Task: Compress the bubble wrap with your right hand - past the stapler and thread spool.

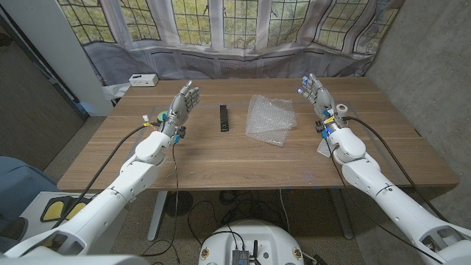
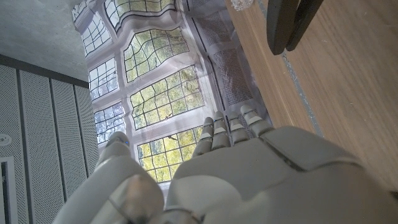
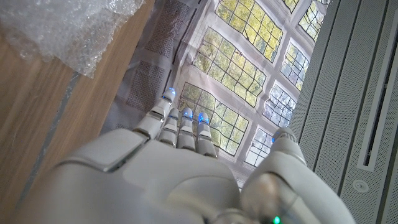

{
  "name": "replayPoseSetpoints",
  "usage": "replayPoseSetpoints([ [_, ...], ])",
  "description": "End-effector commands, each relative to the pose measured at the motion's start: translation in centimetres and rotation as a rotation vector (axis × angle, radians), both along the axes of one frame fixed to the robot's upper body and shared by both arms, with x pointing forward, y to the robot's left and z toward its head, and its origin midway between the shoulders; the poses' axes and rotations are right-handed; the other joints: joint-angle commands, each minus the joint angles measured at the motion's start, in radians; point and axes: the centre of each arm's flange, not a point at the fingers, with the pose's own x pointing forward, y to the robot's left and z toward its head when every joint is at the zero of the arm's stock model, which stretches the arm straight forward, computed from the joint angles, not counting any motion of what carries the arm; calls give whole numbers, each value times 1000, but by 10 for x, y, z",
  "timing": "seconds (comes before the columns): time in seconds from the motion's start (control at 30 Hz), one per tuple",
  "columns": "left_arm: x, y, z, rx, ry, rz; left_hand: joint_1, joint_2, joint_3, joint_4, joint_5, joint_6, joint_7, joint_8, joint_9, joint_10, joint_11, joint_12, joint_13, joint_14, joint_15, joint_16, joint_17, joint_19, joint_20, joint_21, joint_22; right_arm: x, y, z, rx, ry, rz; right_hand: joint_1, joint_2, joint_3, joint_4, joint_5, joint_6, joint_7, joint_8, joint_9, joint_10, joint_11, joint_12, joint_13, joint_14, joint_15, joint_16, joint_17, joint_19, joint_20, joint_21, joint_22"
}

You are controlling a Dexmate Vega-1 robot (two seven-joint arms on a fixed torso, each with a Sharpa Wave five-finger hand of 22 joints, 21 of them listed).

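A crumpled sheet of clear bubble wrap (image 1: 271, 120) lies on the wooden table (image 1: 243, 158), right of centre; its edge also appears in the right wrist view (image 3: 68, 25). To its left lies a black stapler (image 1: 224, 118) (image 2: 289, 22). My right hand (image 1: 316, 94) (image 3: 174, 174) is held up to the right of the wrap, fingers straight and apart, holding nothing. A small white spool-like cylinder (image 1: 343, 110) stands just right of that hand. Left of the stapler, my left hand (image 1: 184, 103) (image 2: 249, 180) is raised, its fingers spread and empty.
A white box (image 1: 143, 79) sits at the table's far left corner. A small green and white object (image 1: 157, 116) lies beside my left wrist. A flat pale item (image 1: 324, 149) lies under my right forearm. Curtained windows stand behind the table.
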Motion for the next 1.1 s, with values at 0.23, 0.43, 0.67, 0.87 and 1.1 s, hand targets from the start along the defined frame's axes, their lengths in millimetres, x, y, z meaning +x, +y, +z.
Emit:
replayPoseSetpoints([
  [0.23,-3,-3,-1,10,-3,-30,11,4,2,-4,-2,18,1,-1,4,4,3,-3,5,-1,5,-4,3,-1,0,-6,4,-20,13,3,-45,-68,-83,29,4,10,-10,-4,2,-34,-5,2,-55,-8,-23,8,-52,-3,-27,4,-32,2,-21,2],
  [0.43,-4,-3,0,9,-12,-38,12,5,2,-5,-3,20,3,-2,4,6,2,-4,6,0,5,-4,3,-1,0,-8,4,-25,18,6,-64,-89,-106,41,9,16,-14,-4,-16,-33,-13,2,-68,-12,-30,6,-65,-8,-36,1,-48,-1,-28,2],
  [0.67,-6,-4,1,19,-17,-48,13,6,2,-6,-4,23,3,-3,4,8,1,-5,6,2,5,-5,3,0,0,-9,4,-30,25,10,-92,-112,-136,55,10,20,-19,-5,-25,-33,-17,2,-99,-14,-43,4,-80,-6,-45,-3,-78,2,-38,1],
  [0.87,-8,-4,2,28,-17,-47,14,7,2,-7,-4,25,3,-4,4,9,5,-6,6,3,6,-6,3,0,1,-10,4,-36,30,13,-140,-138,-180,59,10,21,-19,-6,-26,-34,-17,2,-102,-15,-43,3,-85,-9,-47,-4,-84,-1,-40,1],
  [1.1,-10,-4,2,24,-23,-46,15,8,3,-8,-5,27,4,-5,4,10,3,-7,6,4,5,-7,3,0,1,-12,5,-40,35,16,-214,-168,-258,61,10,22,-20,-6,-31,-33,-19,2,-103,-15,-43,3,-89,-9,-49,-4,-86,-3,-40,1],
])
